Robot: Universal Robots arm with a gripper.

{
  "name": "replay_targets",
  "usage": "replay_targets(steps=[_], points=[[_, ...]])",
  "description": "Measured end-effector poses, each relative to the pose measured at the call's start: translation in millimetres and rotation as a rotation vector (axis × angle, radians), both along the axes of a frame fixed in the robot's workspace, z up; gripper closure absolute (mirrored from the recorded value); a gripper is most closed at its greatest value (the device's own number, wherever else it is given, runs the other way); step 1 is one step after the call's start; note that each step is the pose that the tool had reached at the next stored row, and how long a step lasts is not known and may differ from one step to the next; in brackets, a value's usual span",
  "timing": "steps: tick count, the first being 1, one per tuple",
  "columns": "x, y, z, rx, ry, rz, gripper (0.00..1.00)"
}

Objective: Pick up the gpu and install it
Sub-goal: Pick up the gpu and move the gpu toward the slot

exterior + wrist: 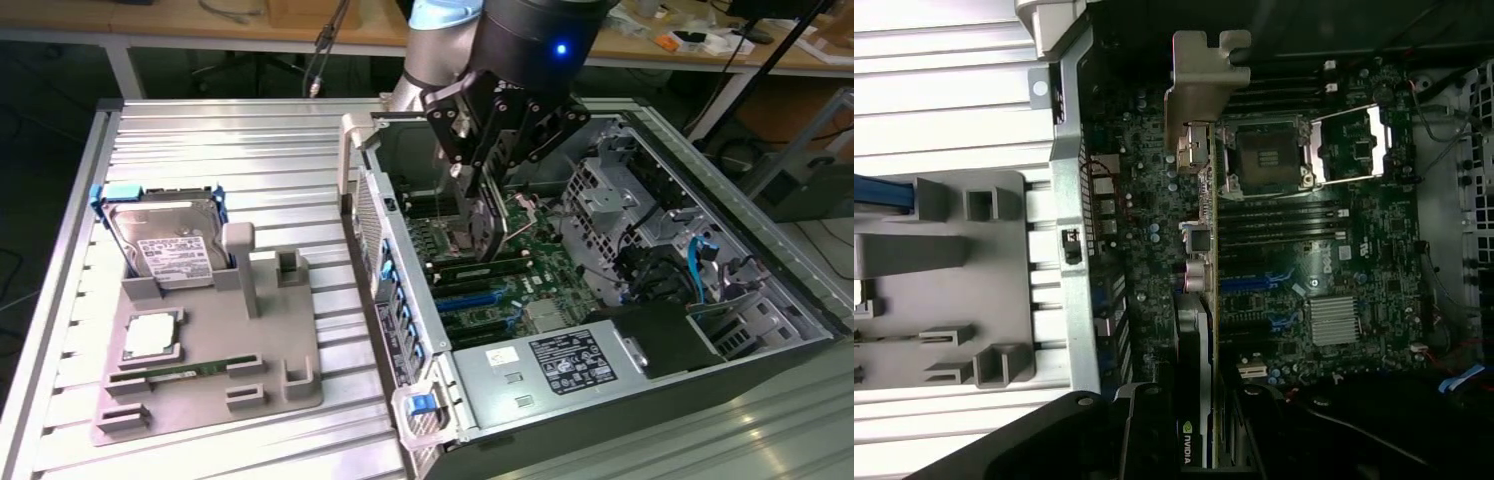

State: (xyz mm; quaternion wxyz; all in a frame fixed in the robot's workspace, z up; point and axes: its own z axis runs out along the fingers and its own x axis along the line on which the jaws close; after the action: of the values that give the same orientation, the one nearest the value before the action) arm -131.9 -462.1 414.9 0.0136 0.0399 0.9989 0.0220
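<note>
gpu (483, 215): thin green circuit card, silver end bracket; I see it edge-on, long axis downward, bracket topmost.
claw (497, 165): clamped on the gpu's other end.

A robotics lab — cluttered workbenches (627, 45) behind, an opened computer case (694, 400) on a ribbed metal table (214, 140).

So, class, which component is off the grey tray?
The gpu, gripped over the motherboard inside the case; the hard drive, CPU and RAM stick sit on the tray.
</note>
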Motion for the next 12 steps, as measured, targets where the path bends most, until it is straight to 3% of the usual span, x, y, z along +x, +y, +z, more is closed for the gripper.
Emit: replay_targets(steps=[12], points=[[11.5,0.0,0.1,-0.0001,0.0001,0.000,0.73]])
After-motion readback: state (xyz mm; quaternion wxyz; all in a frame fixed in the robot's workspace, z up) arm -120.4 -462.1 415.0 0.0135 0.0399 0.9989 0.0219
